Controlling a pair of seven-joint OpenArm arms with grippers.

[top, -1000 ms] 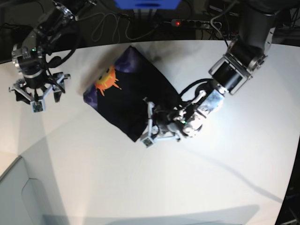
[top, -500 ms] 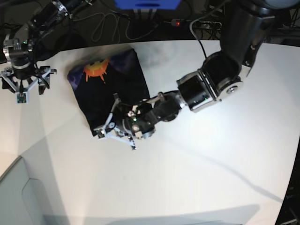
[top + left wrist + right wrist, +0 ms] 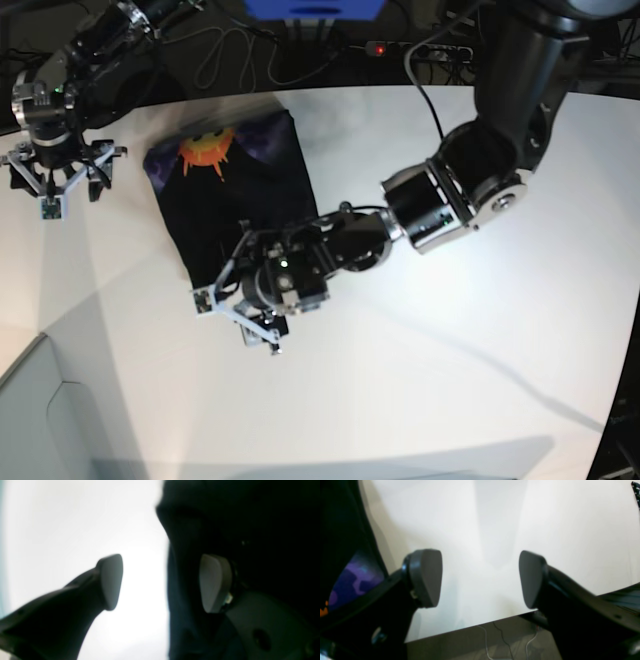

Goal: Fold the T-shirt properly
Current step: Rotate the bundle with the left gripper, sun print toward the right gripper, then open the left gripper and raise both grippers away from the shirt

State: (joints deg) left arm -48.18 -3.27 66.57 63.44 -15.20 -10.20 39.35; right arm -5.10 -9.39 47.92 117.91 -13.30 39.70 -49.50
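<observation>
One T-shirt [image 3: 228, 195], folded into a compact dark rectangle, lies on the white table [image 3: 450, 380], sunburst print up at the far end. Left gripper [image 3: 238, 318] sits at its near corner, jaws spread, cloth just beside one pad. Right gripper [image 3: 52, 185] hangs spread over bare table, off to the side. Risk: withdrawing low could snag that corner and undo the fold. Two arms, two grippers.
</observation>
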